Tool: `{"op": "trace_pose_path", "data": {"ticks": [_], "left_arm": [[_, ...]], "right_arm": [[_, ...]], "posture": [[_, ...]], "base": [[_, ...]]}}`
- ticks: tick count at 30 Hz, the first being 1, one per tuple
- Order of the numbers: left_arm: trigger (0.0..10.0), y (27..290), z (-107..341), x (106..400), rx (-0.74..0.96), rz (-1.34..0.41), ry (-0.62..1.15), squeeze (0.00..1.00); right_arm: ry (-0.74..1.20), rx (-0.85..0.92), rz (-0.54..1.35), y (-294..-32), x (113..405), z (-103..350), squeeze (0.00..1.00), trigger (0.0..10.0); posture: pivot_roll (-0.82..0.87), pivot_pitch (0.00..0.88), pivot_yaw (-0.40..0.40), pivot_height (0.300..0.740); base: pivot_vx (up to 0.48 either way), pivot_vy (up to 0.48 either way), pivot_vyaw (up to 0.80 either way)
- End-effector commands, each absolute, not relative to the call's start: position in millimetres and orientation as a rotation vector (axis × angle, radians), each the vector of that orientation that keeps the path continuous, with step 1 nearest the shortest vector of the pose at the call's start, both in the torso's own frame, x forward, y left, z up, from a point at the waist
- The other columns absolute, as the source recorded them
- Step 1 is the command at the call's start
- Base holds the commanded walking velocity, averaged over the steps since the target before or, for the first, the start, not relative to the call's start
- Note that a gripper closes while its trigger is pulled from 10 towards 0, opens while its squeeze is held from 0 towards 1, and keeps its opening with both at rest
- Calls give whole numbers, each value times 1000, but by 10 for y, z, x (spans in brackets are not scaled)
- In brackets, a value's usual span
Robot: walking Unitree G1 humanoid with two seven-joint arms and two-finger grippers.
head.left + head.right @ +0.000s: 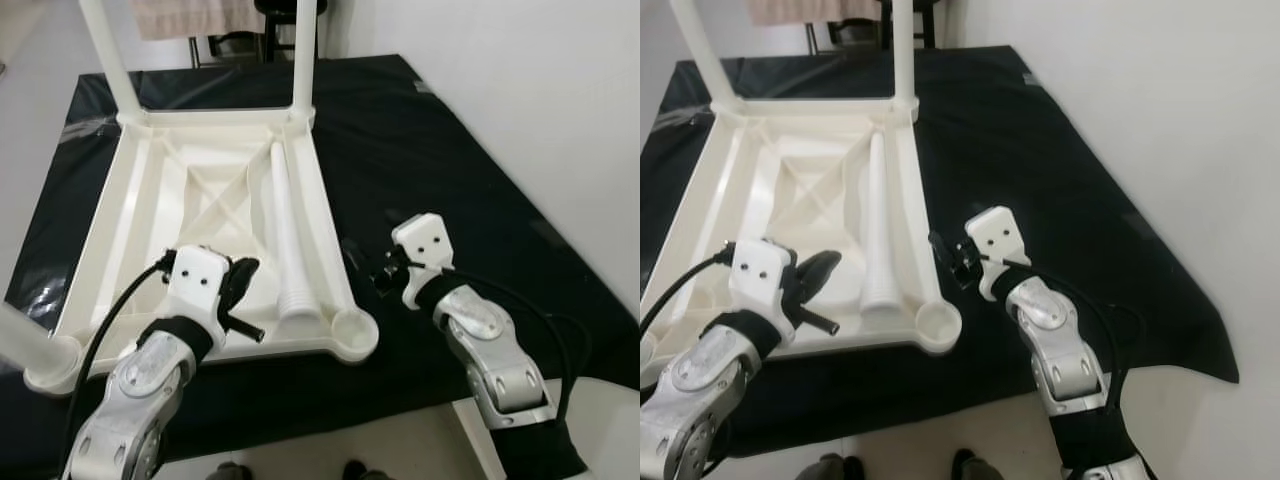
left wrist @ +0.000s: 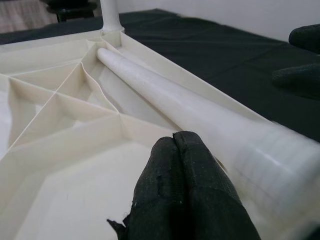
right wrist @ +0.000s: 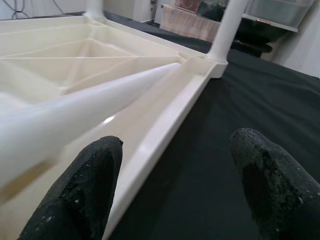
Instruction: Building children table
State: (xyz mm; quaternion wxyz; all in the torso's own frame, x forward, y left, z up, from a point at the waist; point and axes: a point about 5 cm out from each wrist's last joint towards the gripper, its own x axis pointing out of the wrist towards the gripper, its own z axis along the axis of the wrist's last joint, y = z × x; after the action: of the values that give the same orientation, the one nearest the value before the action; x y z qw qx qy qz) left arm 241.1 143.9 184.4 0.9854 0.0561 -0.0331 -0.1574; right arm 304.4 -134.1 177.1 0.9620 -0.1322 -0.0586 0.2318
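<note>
A white plastic children's table (image 1: 108, 215) lies upside down on a black cloth. Two legs (image 1: 303, 50) stand upright in its far corners, and a third leg (image 1: 20, 340) sits at the near left corner. A loose leg (image 1: 283, 230) lies inside the underside along the right rim, its ribbed end near the empty near-right socket (image 1: 352, 325). My left gripper (image 1: 243, 274) hovers over the near part of the underside, just left of the loose leg, fingers (image 2: 172, 150) shut on nothing. My right gripper (image 1: 365, 262) is open over the cloth just outside the right rim (image 3: 165, 125).
The black cloth (image 1: 450, 150) covers a raised work surface under and around the table. A white wall (image 1: 560, 100) runs along the right. Dark furniture (image 1: 285, 25) and a hanging cloth (image 1: 190, 15) stand behind the far edge. Pale floor (image 1: 330, 445) lies at the near edge.
</note>
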Motion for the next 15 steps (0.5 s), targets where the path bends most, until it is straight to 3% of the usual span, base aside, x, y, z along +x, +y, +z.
{"op": "trace_pose_path", "data": {"ticks": [1,15], "left_arm": [[10000,1438,1809,2404,102,-318,-60,0],[10000,1445,1838,2420,108,-309,-90,0]], "right_arm": [[-128,-260,467,-1353,3025,1751,0,10000],[-137,-252,464,-1339,3034,1719,0,10000]], "posture": [[-6,106,-68,740],[-4,99,-69,740]], "base": [[0,0,0],[0,0,0]]}}
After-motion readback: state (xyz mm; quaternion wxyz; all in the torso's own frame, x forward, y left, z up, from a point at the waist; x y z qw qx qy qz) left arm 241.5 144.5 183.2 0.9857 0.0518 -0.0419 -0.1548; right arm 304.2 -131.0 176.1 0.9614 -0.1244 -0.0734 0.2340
